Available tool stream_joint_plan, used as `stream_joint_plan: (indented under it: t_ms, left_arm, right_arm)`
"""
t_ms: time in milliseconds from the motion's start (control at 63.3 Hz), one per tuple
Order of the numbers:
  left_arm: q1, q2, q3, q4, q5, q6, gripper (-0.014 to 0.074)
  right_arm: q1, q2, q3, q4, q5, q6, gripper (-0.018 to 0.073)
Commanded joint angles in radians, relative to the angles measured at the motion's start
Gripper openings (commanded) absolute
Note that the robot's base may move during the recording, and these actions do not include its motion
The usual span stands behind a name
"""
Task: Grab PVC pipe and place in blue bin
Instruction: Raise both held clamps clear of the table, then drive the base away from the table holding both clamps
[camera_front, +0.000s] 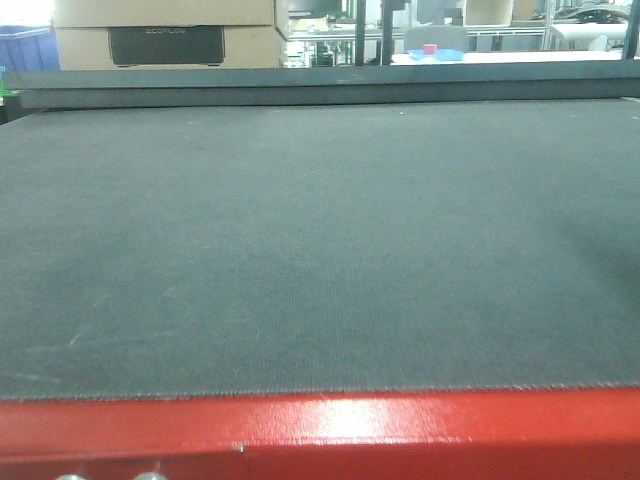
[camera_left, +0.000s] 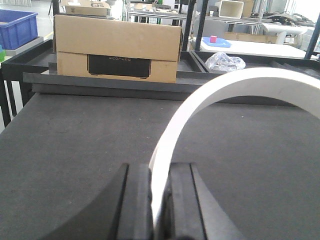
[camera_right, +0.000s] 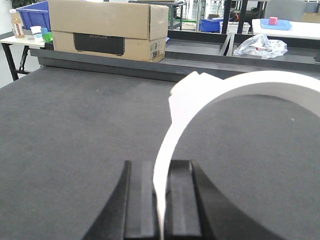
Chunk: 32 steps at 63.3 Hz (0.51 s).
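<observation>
Dark felt table (camera_front: 320, 250), cardboard box (camera_left: 117, 47)

At the bottom centre of the left wrist view we see the left gripper (camera_left: 159, 169) as two matte black fingers (camera_left: 136, 200). They are flat-faced slabs standing side by side with only a narrow slot between them. Their outer sides flare downward into broad, rounded black shoulders that run off the lower edge. The right gripper (camera_right: 160, 167) looks the same in its own view: two black fingers (camera_right: 141, 200) with squared tops and smooth curved flanks.
</observation>
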Motion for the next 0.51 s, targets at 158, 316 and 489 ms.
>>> stream_joint_plan:
  t_ms: [158, 316, 489]
  left_arm:
    - [0.005, -0.006, -0.004, -0.002, -0.018, -0.004, -0.0111]
    - [0.005, -0.006, -0.004, -0.002, -0.018, -0.004, -0.0111]
    - [0.005, -0.008, -0.004, -0.002, -0.018, -0.004, -0.0111]
  right_arm:
    - [0.001, -0.005, 0.003, -0.009, -0.016, -0.003, -0.0169]
    - [0.001, -0.005, 0.003, -0.009, -0.016, -0.003, -0.0169]
    - [0.001, -0.005, 0.003, -0.009, -0.016, -0.003, -0.0169]
